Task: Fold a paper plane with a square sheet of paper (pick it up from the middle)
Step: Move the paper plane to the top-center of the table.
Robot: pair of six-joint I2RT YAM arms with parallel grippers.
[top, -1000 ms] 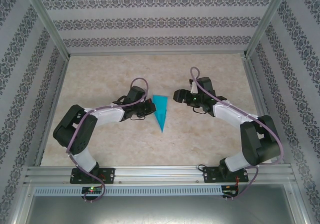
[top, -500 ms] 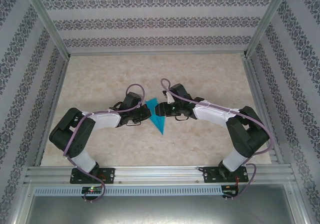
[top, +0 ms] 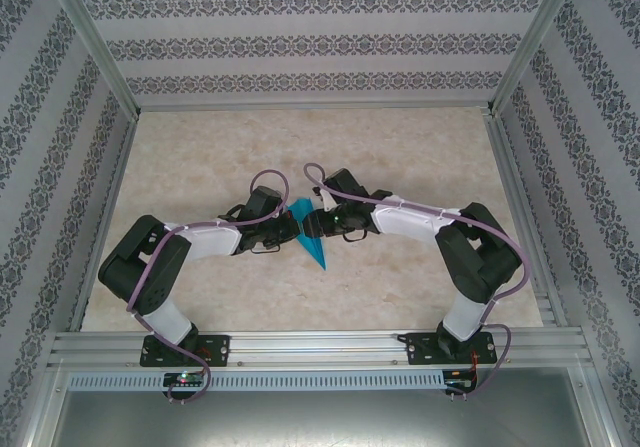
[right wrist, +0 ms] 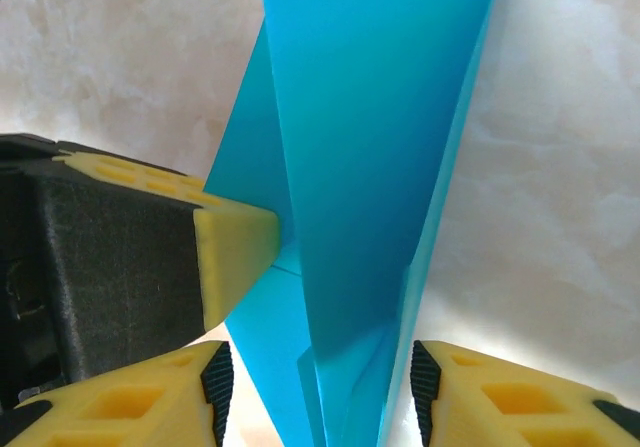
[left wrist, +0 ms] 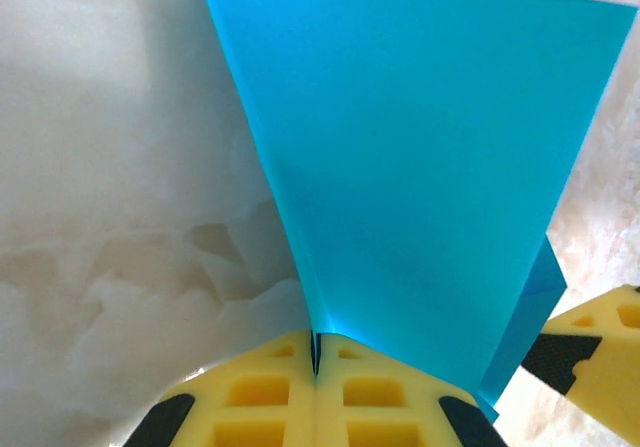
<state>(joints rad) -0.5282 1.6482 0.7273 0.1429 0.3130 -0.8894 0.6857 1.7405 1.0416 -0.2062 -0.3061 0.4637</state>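
Item: paper plane (top: 314,239), held at frame centre where the two arms meet.
In the top view the teal dart is seen mid-way across the marble table (top: 200,157), tip toward the lower edge. In the left wrist view the left gripper (left wrist: 315,355) is shown with yellow pads pressed together on the folded edge. In the right wrist view the right gripper (right wrist: 315,392) is shown parted, one finger on each side of the raised fold.

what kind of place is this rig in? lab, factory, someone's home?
Probably a purpose-built lab test cell, not a home: an aluminium extrusion frame boxes it in, wallpaper-patterned panels serve as walls, and the marble-look tabletop is otherwise bare of household clutter.
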